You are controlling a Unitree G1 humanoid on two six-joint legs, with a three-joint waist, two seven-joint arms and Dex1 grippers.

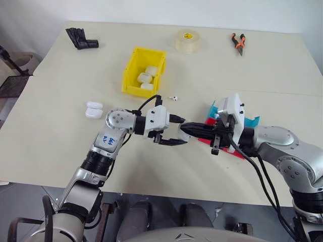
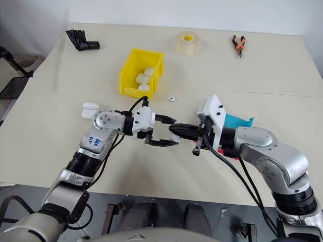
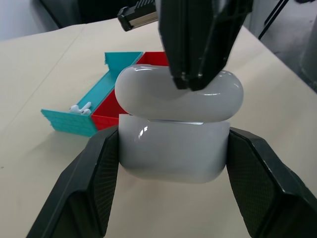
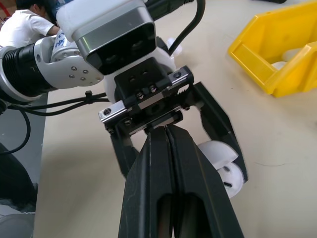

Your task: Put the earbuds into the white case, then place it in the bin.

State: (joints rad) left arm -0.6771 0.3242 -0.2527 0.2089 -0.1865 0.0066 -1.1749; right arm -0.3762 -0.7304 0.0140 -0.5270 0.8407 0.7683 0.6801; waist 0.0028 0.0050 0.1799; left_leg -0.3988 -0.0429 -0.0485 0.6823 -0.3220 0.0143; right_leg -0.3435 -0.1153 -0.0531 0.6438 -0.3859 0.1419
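My left gripper (image 3: 173, 163) is shut on the white case (image 3: 173, 148), one finger on each side of its body, held above the table in front of me. The case's lid (image 3: 178, 91) stands open, tilted back from the body. My right gripper (image 4: 166, 135) is shut with nothing between its fingers (image 3: 198, 44), whose tips press on the lid. The two grippers meet tip to tip (image 1: 181, 130). One earbud (image 1: 174, 98) lies on the table beside the yellow bin (image 1: 130, 75). More earbuds (image 3: 79, 108) sit in the blue tray.
Several white cases (image 1: 146, 78) lie in the bin; two more (image 1: 94, 110) lie to the left. Blue tray (image 2: 237, 121) and red tray (image 3: 106, 113) sit under my right arm. A tape roll (image 1: 187, 40), pliers (image 1: 238, 43) and a black object (image 1: 81, 38) lie at the back.
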